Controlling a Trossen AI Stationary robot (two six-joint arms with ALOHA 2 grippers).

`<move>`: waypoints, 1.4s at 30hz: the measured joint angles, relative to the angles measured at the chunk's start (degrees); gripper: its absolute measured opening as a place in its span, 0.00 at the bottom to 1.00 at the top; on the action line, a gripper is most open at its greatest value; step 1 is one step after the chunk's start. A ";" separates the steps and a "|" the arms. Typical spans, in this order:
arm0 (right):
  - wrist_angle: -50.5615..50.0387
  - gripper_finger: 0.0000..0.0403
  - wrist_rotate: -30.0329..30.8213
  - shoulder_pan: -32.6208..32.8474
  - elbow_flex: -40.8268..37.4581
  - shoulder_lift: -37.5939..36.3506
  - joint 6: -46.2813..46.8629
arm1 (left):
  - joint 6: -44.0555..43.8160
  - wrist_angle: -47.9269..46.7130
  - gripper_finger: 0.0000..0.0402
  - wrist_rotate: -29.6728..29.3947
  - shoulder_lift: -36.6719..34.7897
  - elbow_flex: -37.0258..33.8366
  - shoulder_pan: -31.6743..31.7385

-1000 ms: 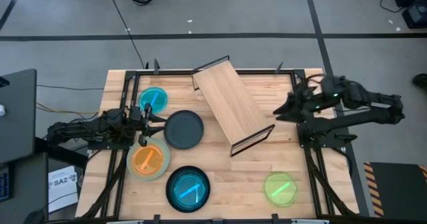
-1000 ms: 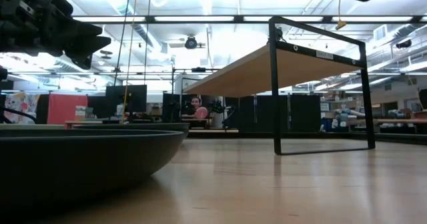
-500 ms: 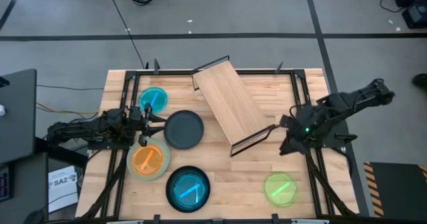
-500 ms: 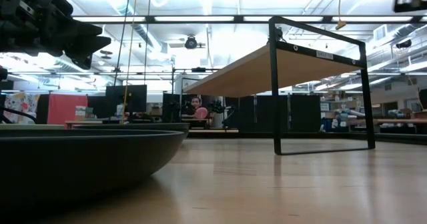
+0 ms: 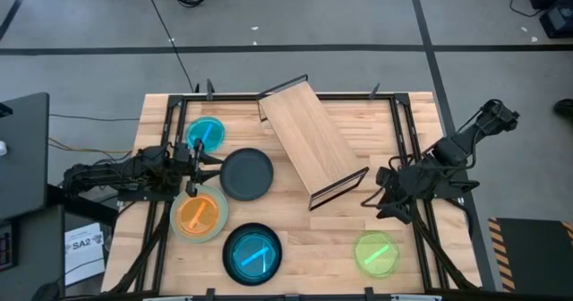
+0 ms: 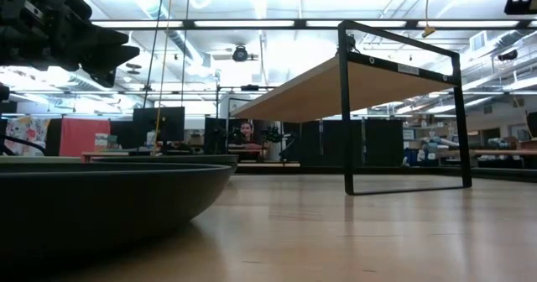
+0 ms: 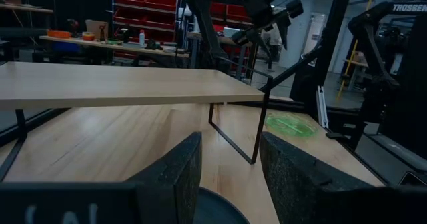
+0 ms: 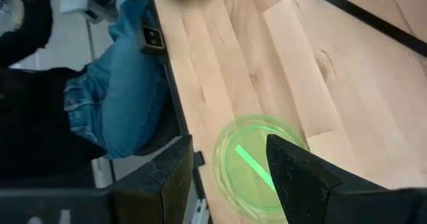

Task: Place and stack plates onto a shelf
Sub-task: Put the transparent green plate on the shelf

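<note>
The pale wood shelf (image 5: 311,140) stands slantwise on its black wire frames at the table's middle. To its left lie a teal plate (image 5: 208,133) and a dark grey plate (image 5: 246,174). Nearer lie an orange plate on a pale green one (image 5: 199,214) and a teal plate in a black one (image 5: 252,253). A bright green plate (image 5: 377,253) lies at the near right. My left gripper (image 5: 195,154) stands open and level beside the dark plate (image 7: 220,209). My right gripper (image 5: 368,199) hangs open above the table, slanting down over the green plate (image 8: 260,161).
Black frame rails (image 5: 407,149) run along the table's left and right sides. A person in jeans (image 8: 127,84) stands close to the table's edge by the green plate. Bare wood lies between the shelf and the near plates.
My right gripper has swung from the table's far right toward the near edge and sunk, tipping from near level to slanting down over the bright green plate. The plates and the shelf have stayed put.
</note>
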 joint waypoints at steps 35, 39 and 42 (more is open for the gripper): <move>3.22 0.49 6.60 13.30 -14.80 13.05 6.62 | -0.02 0.00 0.39 0.00 0.00 -0.01 0.01; 9.91 0.49 5.32 13.28 -18.82 13.06 6.62 | -0.03 0.02 0.39 0.00 0.00 0.00 0.01; 14.76 0.49 5.25 13.26 -21.90 13.06 6.64 | -0.02 0.00 0.39 0.00 0.00 -0.01 0.01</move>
